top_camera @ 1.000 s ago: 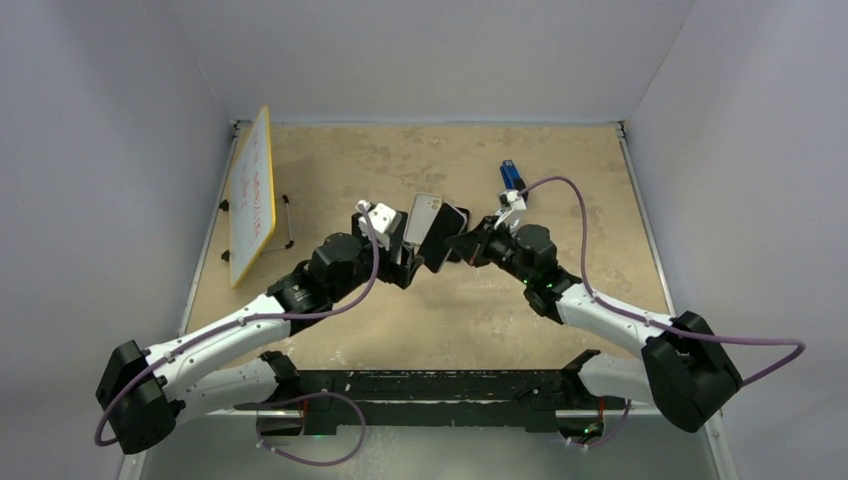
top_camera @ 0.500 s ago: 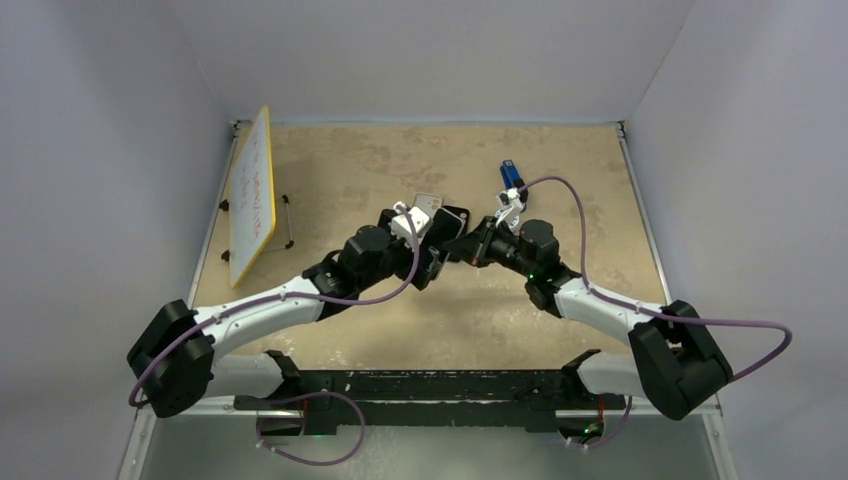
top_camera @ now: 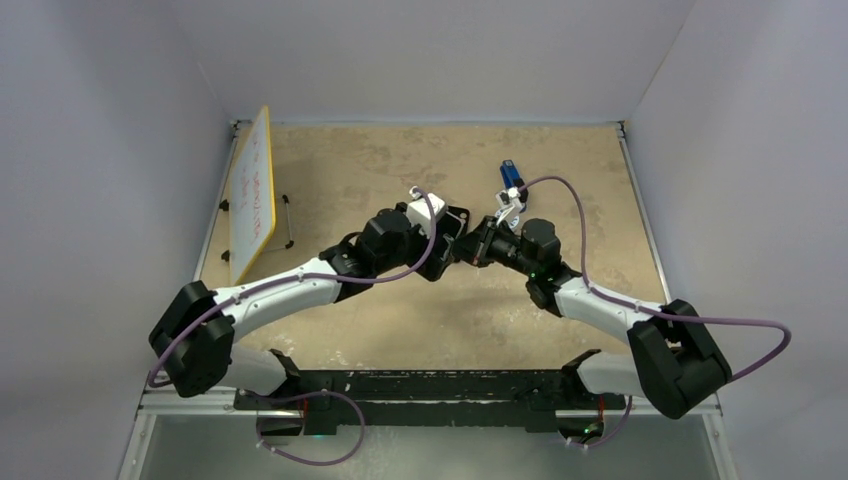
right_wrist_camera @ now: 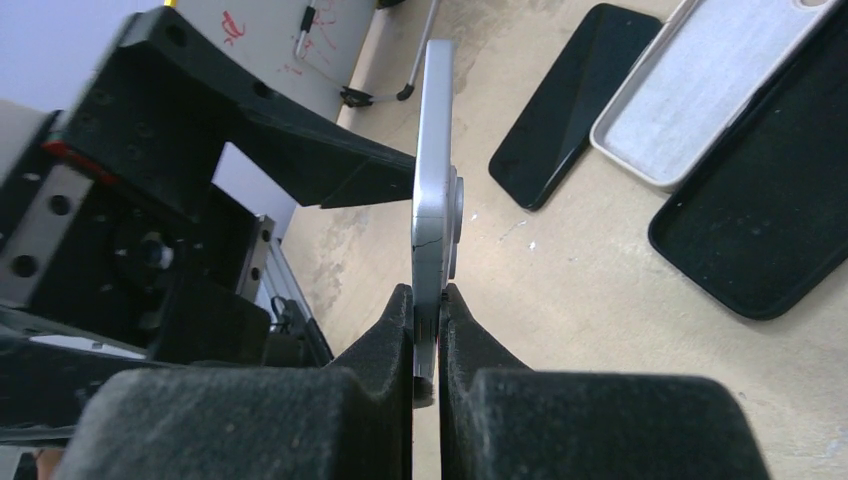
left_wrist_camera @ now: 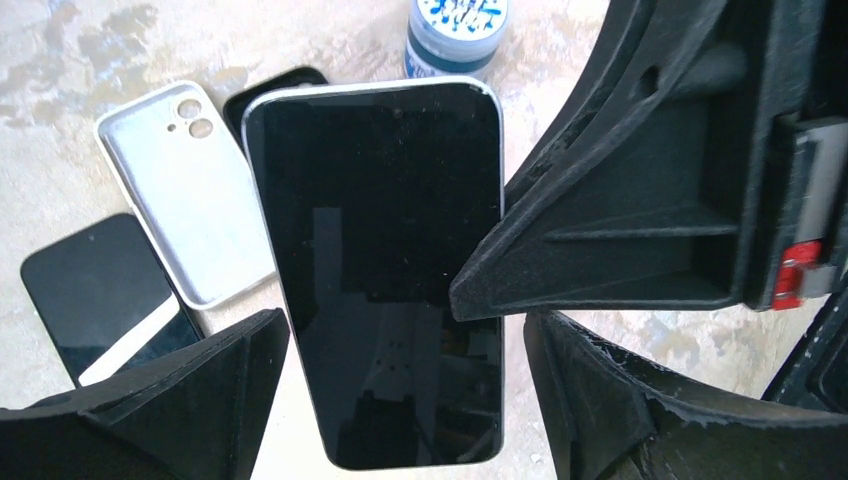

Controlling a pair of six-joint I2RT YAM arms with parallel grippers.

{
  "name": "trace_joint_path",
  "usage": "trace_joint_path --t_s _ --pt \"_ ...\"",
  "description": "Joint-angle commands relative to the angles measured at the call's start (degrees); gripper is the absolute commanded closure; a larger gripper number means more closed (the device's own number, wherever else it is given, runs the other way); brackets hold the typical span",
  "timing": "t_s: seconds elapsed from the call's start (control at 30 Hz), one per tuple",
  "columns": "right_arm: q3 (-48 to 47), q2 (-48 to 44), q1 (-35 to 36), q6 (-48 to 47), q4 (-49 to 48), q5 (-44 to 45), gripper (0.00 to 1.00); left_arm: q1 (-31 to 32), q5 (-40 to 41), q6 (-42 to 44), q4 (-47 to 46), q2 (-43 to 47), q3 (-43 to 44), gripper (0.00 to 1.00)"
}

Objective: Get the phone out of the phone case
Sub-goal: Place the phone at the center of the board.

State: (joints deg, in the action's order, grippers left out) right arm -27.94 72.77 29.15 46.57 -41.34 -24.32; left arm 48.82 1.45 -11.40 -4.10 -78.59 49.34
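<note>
My right gripper (right_wrist_camera: 428, 340) is shut on a long side edge of the phone (right_wrist_camera: 432, 200), a silver-edged handset held edge-up above the table. The left wrist view shows the phone's (left_wrist_camera: 375, 270) black screen facing the camera. My left gripper (left_wrist_camera: 405, 340) is open, one finger on each side of the phone's lower end, not pressing it. An empty white phone case (left_wrist_camera: 185, 190) lies inside-up on the table beneath. From above, both grippers (top_camera: 445, 240) (top_camera: 464, 246) meet at mid-table and hide the phone.
A black case (right_wrist_camera: 770, 220) and a second black phone (right_wrist_camera: 570, 100) lie beside the white case (right_wrist_camera: 700, 90). A blue-topped jar (left_wrist_camera: 455, 25) stands to the right of them. A small whiteboard on a stand (top_camera: 252, 195) leans at the left edge, a blue object (top_camera: 511, 174) at back right.
My left arm has swung right and forward until its open jaws straddle the phone. The right gripper barely moved and kept its hold.
</note>
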Motion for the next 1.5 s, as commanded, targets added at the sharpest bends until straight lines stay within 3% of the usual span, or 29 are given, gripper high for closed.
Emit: trace_joint_path --t_s 0.0,0.2,0.43,0.57,0.73,0.83,0.9,0.97,1.2,1.37,1.47 --pt "-0.8 -0.51 -0.13 2.79 -6.73 -3.46 1.0 0.07 -1.19 -0.93 2.07 -0.66 2.62 0.08" --pt "-0.63 0.34 -0.49 4.13 -8.35 -5.0 1.0 0.05 -1.19 -0.31 3.22 -2.16 3.17 0.09" --pt "-0.71 1.07 -0.58 3.59 -8.33 -5.39 1.0 0.09 0.49 -1.7 4.01 -3.54 5.19 0.17" --pt "-0.62 2.11 -0.58 3.39 -8.65 -5.47 1.0 0.06 2.5 -1.81 7.6 -4.18 7.14 0.3" --pt "-0.62 2.64 -0.87 3.48 -7.53 -4.96 0.98 -0.04 4.52 -1.44 11.35 -4.93 9.39 0.6" --pt "-0.76 2.2 -1.7 3.41 -6.19 -5.22 0.79 -0.92 5.39 -1.5 13.84 -5.62 10.57 0.74" --pt "-1.25 1.34 -2.48 2.55 -4.09 -5.64 0.6 -2.4 5.31 -1.94 15.77 -5.89 11.34 0.79" --pt "-2.2 -0.16 -3.28 0.2 -0.01 -5.27 0.48 -4.5 5.08 -2.2 17.54 -6.03 12.0 0.83" --pt "-2.86 -7.87 -4.36 -11.6 14.16 4.23 0.31 -13.28 7.45 -1.53 24.28 -9.15 15.19 0.87" --pt "1.3 -12.68 -4.36 -13.43 15.61 16.85 0.27 -17.53 8.36 1.2 30.83 -16.13 21.13 0.87" --pt "5.48 -14.53 -4.36 -12.53 11.0 22.4 0.21 -19.37 10.99 2.94 32.88 -20.3 24.45 0.88"
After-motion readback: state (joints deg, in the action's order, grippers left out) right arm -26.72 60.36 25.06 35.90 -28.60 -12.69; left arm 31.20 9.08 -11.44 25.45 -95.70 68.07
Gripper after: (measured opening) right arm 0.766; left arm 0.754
